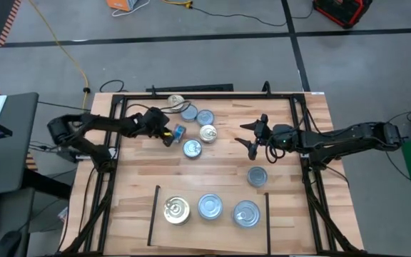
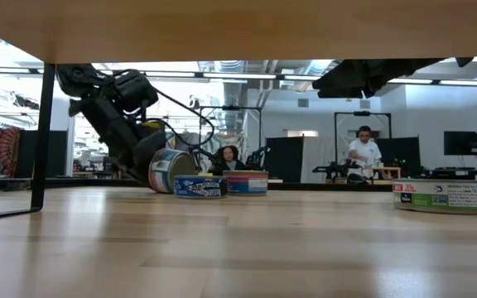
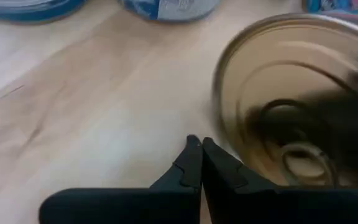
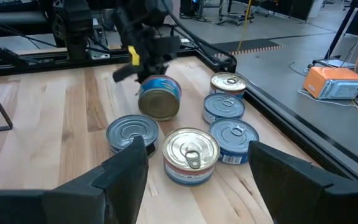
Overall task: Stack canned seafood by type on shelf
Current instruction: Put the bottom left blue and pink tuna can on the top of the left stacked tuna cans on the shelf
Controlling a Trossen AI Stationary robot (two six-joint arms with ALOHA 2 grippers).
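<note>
My left gripper [image 1: 167, 135] [image 3: 197, 149] is shut and stands low beside a tin [image 1: 179, 132] [image 4: 159, 97] with blue sides and gold ends. That tin is tipped up on its rim, its ring-pull face [image 3: 291, 106] toward the left gripper. Around it several tins lie flat on the planks: gold tops [image 1: 207, 133] [image 1: 175, 102] and silver tops [image 1: 192, 148] [image 1: 205, 118] [image 1: 189, 112]. The shelf [image 1: 227, 230] holds one gold tin [image 1: 176, 210] and two silver ones [image 1: 210, 207] [image 1: 246, 213]. My right gripper [image 1: 252, 135] [image 4: 197, 168] hangs open, right of the cluster. My left gripper has its shut fingertips [image 3: 194, 155] at the rim of the tipped tin's ring-pull face [image 3: 225, 134], coming slanting down from the table's left. The tin stands tilted on its edge [image 2: 170, 171] and leans toward the gripper. Whether the tips press on the rim, I cannot tell.
A lone silver tin [image 1: 257, 175] [image 2: 437, 197] lies between the right gripper and the shelf. A black metal frame [image 1: 205, 95] runs round the table. Bare planks [image 1: 134, 178] lie at the near left. People [image 2: 363, 153] are in the room behind.
</note>
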